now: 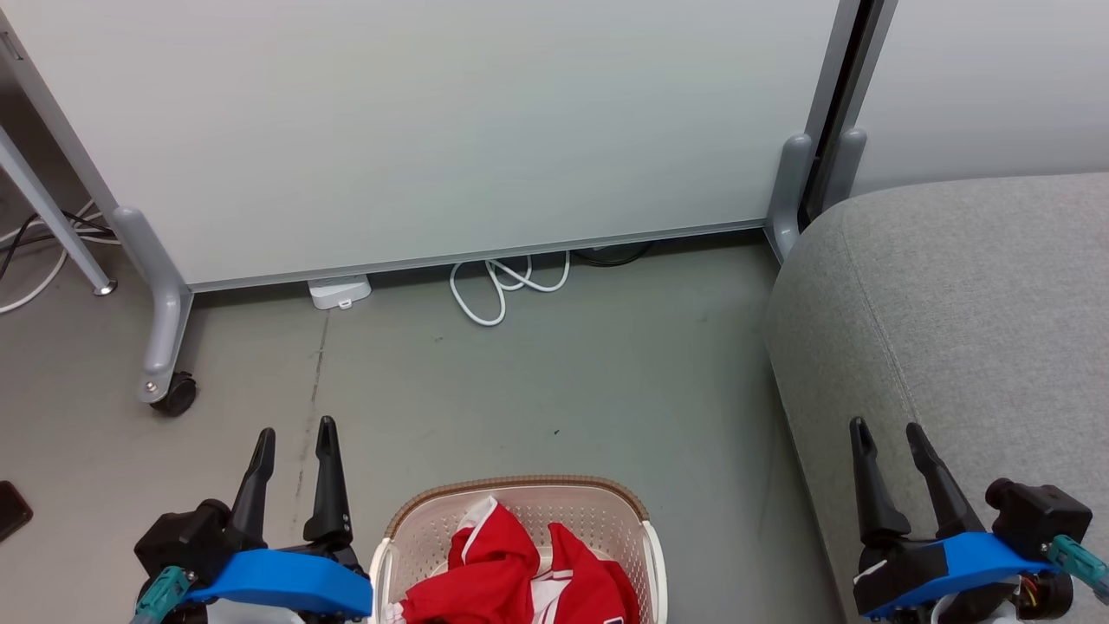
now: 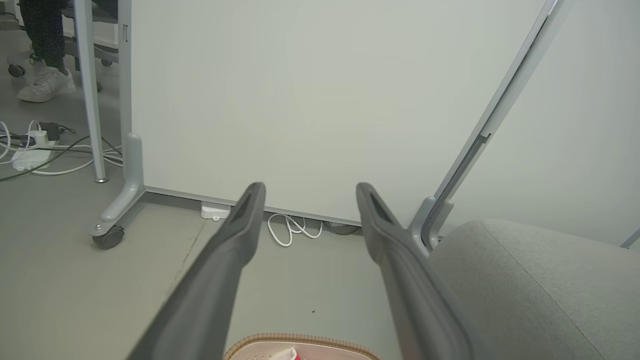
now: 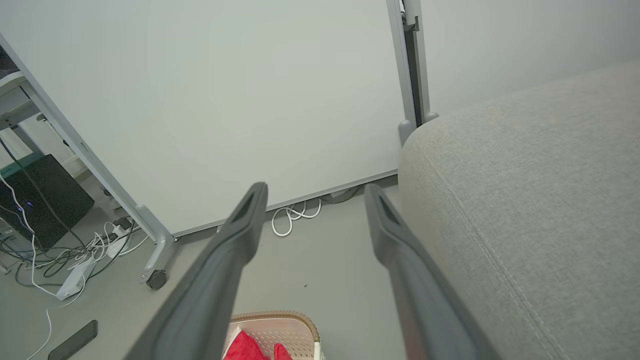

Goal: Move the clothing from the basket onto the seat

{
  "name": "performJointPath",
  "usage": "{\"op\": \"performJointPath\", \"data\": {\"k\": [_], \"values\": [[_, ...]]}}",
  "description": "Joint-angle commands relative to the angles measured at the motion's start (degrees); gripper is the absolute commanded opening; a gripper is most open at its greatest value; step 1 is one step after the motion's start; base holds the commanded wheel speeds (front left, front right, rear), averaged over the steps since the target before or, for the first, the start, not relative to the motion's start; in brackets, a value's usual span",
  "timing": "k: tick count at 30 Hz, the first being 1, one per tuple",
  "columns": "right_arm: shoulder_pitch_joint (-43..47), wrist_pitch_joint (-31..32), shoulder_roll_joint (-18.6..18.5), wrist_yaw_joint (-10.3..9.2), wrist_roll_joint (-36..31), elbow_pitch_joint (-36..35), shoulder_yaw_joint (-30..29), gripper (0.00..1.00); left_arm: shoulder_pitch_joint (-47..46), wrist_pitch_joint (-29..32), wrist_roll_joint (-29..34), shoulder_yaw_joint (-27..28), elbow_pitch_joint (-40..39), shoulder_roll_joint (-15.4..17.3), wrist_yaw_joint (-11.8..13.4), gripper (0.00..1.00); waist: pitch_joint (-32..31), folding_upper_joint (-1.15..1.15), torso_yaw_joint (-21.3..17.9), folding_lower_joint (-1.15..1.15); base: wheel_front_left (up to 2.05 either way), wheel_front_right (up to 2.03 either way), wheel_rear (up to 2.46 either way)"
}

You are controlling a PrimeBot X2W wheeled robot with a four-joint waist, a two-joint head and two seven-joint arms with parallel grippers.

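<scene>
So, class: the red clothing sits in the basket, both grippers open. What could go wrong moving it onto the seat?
1. The clothing lies bunched in the basket; the open left gripper or right gripper may lift one garment and drag the other onto the floor.
2. The basket looks light and could tip with the cloth.
3. The seat has a rounded edge; a garment laid there might slide off.

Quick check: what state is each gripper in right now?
Left gripper: open, holding nothing.
Right gripper: open, holding nothing.
</scene>
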Motion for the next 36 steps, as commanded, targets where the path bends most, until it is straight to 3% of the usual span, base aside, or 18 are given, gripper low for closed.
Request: {"op": "performJointPath", "data": {"k": [1, 36], "values": [[-0.8, -0.6, -0.5, 0.10, -1.4, -0.2, 0.1, 1.00, -0.7, -0.5, 1.4, -0.2, -0.1, 0.3, -0.2, 1.00, 0.0, 0.00, 0.0, 0.00, 0.00, 0.00, 0.00], [-0.8, -4.5, -0.6, 0.15, -17.1, 1.2, 1.2, 1.00, -1.3, -4.6, 15.6, -1.1, 4.2, -0.1, -0.6, 1.00, -0.6, 0.00, 0.4, 0.00, 0.00, 0.00, 0.00]]}}
